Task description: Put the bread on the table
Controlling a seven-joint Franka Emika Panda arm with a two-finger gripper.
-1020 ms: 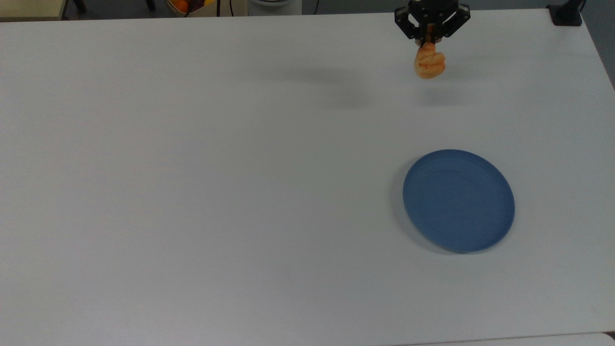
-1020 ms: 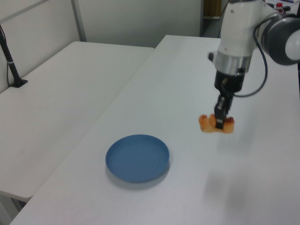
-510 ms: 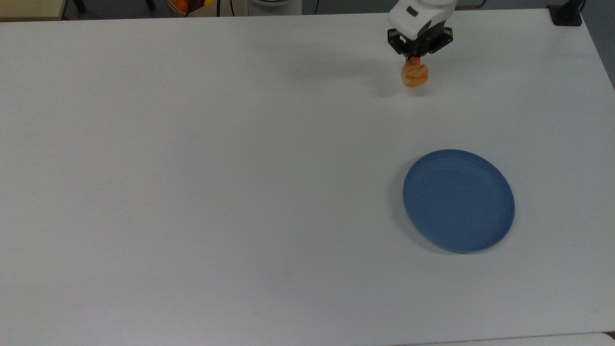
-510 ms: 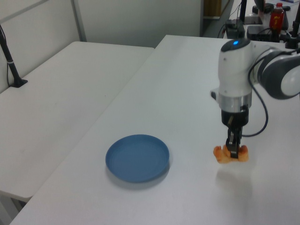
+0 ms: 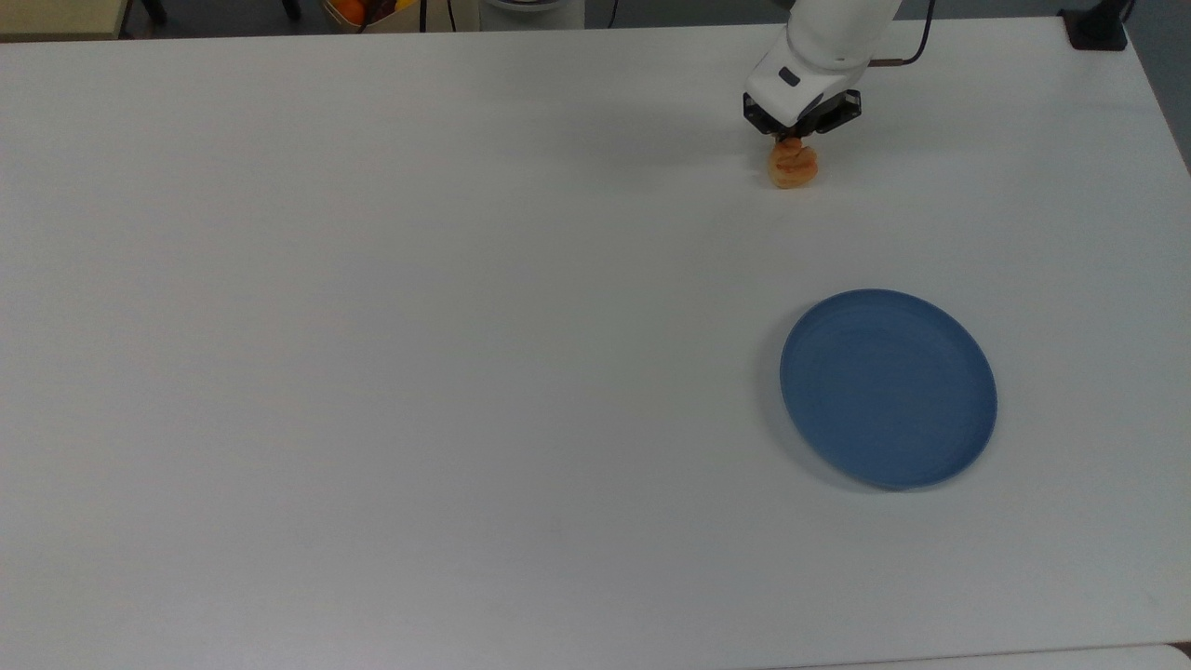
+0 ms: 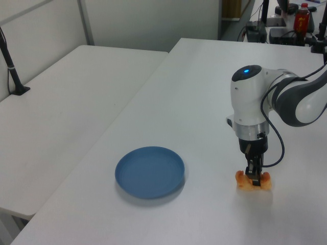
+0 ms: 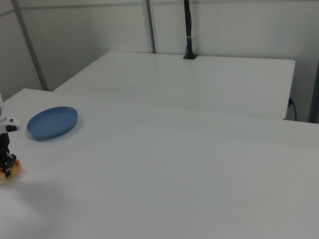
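While the white tabletop (image 5: 372, 372) stretches wide and bare around it, a Franka arm (image 6: 253, 109) leans in from the top view's upper edge and presses its load low against the surface. A round blue plate (image 5: 889, 388) lies well apart from the arm, toward the top view's lower right, with nothing on it. At the arm's end the tool (image 6: 253, 175) stands upright, its two fingers pinched narrow on the middle of the bread (image 6: 253, 181), a small golden-orange bun whose ends stick out on either side of the grip in the left view. The bread (image 5: 793, 165) appears to rest on or just above the tabletop near its far edge in the top view; whether its underside truly touches cannot be told. The right view catches the same bread (image 7: 11, 170) low at the right view's left margin. From here, the chief risk is judged to lie in the release: if the fingers open while the bun is a shade short of contact, it may drop and roll; if the arm lifts before the grip clears, the soft crust may cling and be dragged up; further downward pressure could squash it.
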